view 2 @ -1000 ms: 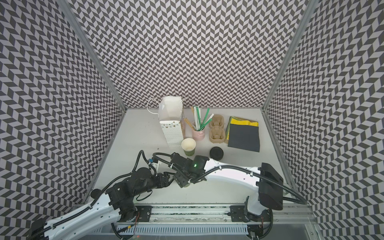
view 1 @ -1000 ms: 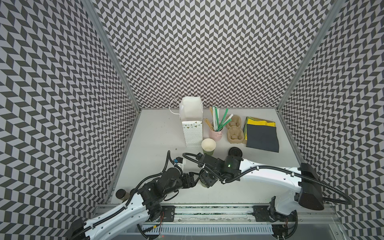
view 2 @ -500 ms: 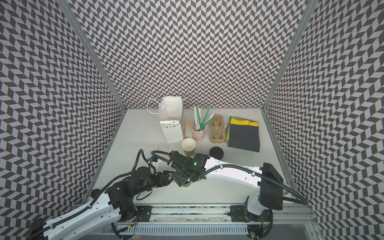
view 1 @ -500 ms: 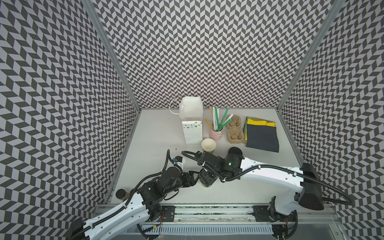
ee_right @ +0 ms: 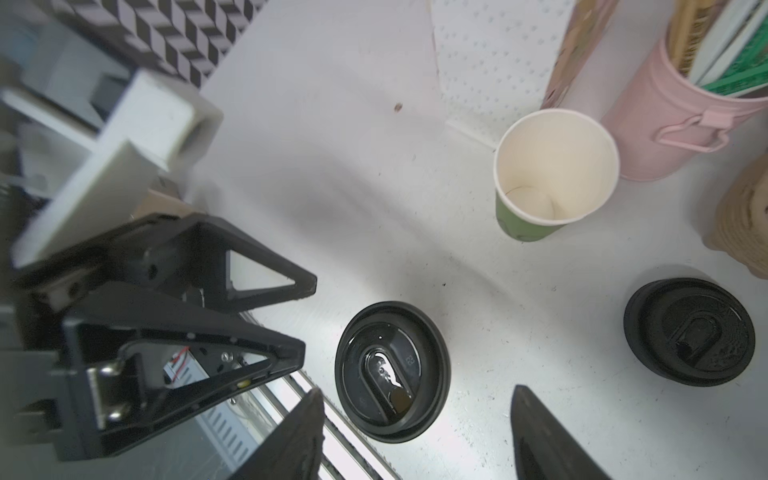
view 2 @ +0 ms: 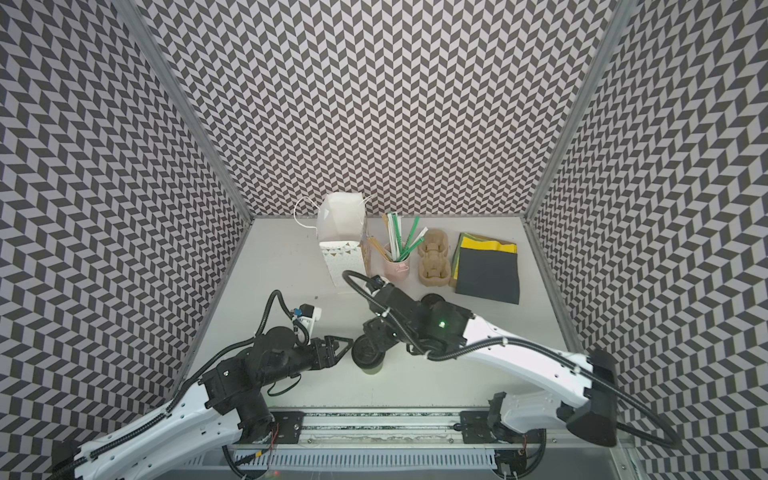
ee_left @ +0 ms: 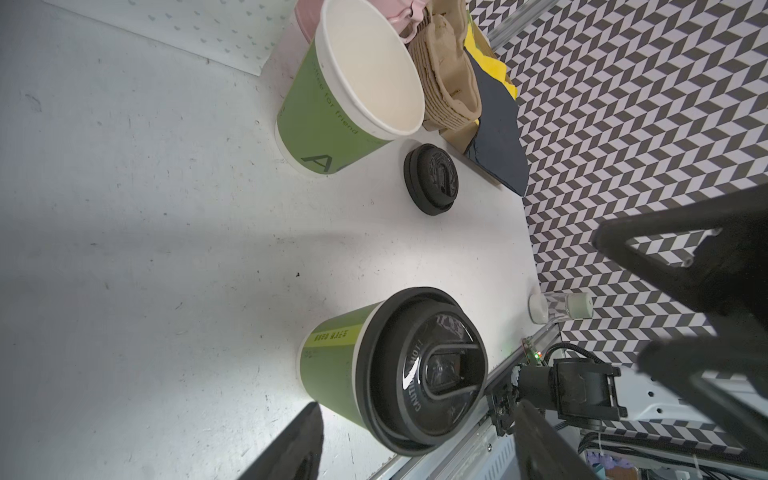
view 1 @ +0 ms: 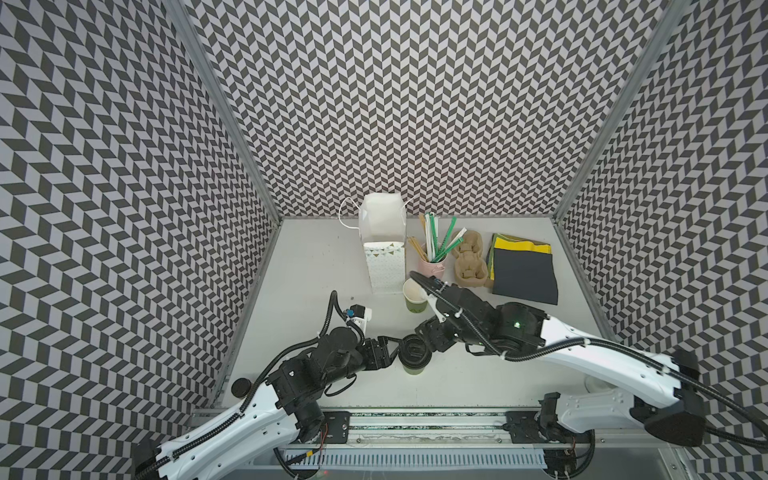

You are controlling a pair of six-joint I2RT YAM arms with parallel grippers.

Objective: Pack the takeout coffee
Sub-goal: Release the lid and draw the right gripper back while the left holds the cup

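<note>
The takeout coffee [view 1: 412, 358] [view 2: 367, 358] stands upright near the table's front: a green cup [ee_left: 332, 365] with a black lid [ee_right: 392, 370] on it. My left gripper [view 1: 392, 353] [ee_left: 415, 449] is level with the cup on its left. It is open, its fingers [ee_left: 299, 444] short of the cup's sides and holding nothing. My right gripper [view 1: 430, 347] [ee_right: 415, 436] hangs just above and to the right of the lid, open and empty. A twin green cup [view 1: 415, 296] [ee_right: 555, 166] without a lid stands further back.
A spare black lid [ee_right: 690, 332] [view 2: 432, 299] lies right of the open cup. Behind stand a white paper bag [view 1: 384, 245], a pink cup of straws [view 1: 434, 264], a cardboard cup carrier [view 1: 469, 262] and dark and yellow napkins [view 1: 523, 270]. The front rail [view 1: 415, 419] runs close in front of the coffee.
My right gripper has lifted off the cup and drawn back to the right, so the black lid now shows on the cup. The left arm has barely moved.
</note>
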